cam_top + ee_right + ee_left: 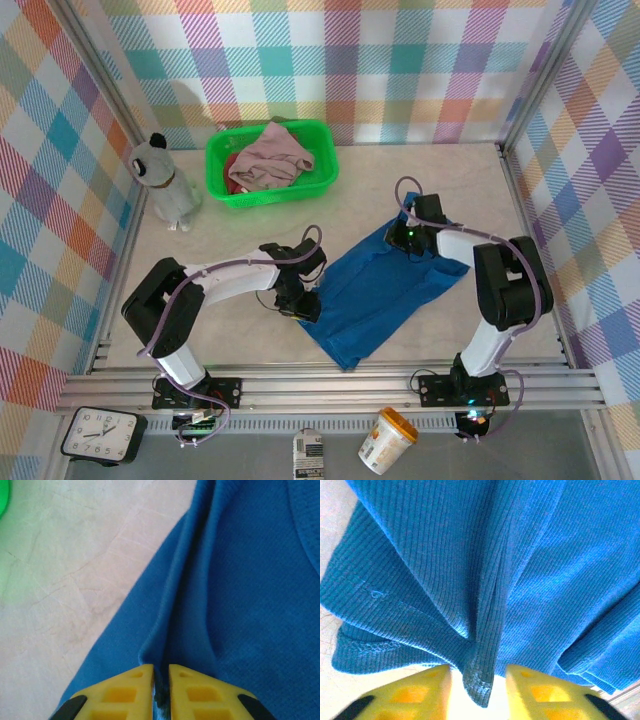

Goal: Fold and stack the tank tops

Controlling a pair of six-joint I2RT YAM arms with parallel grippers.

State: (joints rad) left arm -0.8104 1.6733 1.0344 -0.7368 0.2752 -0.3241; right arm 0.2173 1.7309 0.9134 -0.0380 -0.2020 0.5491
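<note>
The left pincer (pixel 477 672) stands open astride a fold of the blue top (pixel 385 290) while the right pincer (pixel 161 672) is slightly open over a fold at its far edge; a one-sided pull may bunch it.

Bright, even light left only soft shadows. The blue tank top (pixel 530 555) showed sharp ribbing; the near yellow fingertips (pixel 415 695) were blurred.

I read the blue tank top (pixel 520 555) as ribbed knit cloth, matt, with a stitched hem. Both the left fingers (pixel 410 695) and right fingers (pixel 125 692) are yellow plastic, smooth, low sheen. The tabletop (pixel 65 580) is pale, smooth, matt, finely scratched. The basket (pixel 322 178) is green plastic, slightly glossy; the pink top (pixel 270 158) is soft matt cloth. The frame rails (pixel 330 385) are bare metal.
</note>
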